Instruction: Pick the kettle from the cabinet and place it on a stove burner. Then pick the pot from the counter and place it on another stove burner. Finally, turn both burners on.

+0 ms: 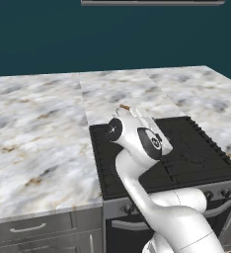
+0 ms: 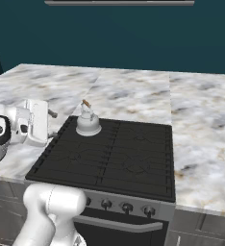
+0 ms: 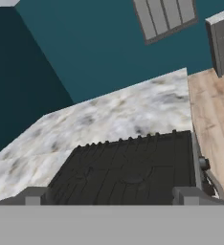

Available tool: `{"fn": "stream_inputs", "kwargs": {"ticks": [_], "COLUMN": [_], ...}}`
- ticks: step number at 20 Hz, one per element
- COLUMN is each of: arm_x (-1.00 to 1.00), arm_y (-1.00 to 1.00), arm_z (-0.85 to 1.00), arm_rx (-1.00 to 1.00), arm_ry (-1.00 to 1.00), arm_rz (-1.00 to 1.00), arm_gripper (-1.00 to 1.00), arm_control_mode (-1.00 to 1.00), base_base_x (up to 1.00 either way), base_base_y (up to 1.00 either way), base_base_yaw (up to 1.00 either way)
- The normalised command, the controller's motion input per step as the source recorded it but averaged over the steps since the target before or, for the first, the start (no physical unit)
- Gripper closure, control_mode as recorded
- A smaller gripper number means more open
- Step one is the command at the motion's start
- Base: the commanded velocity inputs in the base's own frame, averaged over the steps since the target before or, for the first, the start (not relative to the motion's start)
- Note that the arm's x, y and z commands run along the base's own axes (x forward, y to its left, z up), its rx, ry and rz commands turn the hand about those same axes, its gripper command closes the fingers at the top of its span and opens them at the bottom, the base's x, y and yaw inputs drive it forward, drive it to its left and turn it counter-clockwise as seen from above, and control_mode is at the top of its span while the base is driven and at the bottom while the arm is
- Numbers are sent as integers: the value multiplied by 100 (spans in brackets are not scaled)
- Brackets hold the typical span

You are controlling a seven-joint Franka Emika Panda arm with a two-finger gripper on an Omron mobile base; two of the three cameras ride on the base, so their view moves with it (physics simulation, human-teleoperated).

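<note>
The small rounded silvery kettle (image 2: 88,124), its thin wire handle topped with brown wood, is seen standing on the rear-left black grid-grated burner (image 2: 93,132) beside veined marble counter (image 2: 133,96), largely hidden behind the arm in the left base view, while the gripper (image 3: 111,195) is spread wide, empty.

You have the small rounded silvery kettle (image 2: 88,123) on the black grated stove's (image 2: 129,166) rear-left burner, veined marble counter (image 2: 201,125) either side.
</note>
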Motion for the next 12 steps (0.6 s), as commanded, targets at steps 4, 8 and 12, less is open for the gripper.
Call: {"fn": "stream_inputs", "kwargs": {"ticks": [4, 8, 12], "arm_x": [-56, -50, -46], "arm_y": [-23, -17, -16], "arm_z": [20, 27, 36], "arm_rx": [1, 6, 12], "arm_ry": [-10, -3, 0], "arm_rz": [0, -4, -5], "arm_gripper": [-100, -100, -100], "arm_control_mode": [-100, -100, -100], "base_base_x": [0, 0, 0], "base_base_y": [0, 0, 0], "base_base_yaw": [0, 0, 0]}}
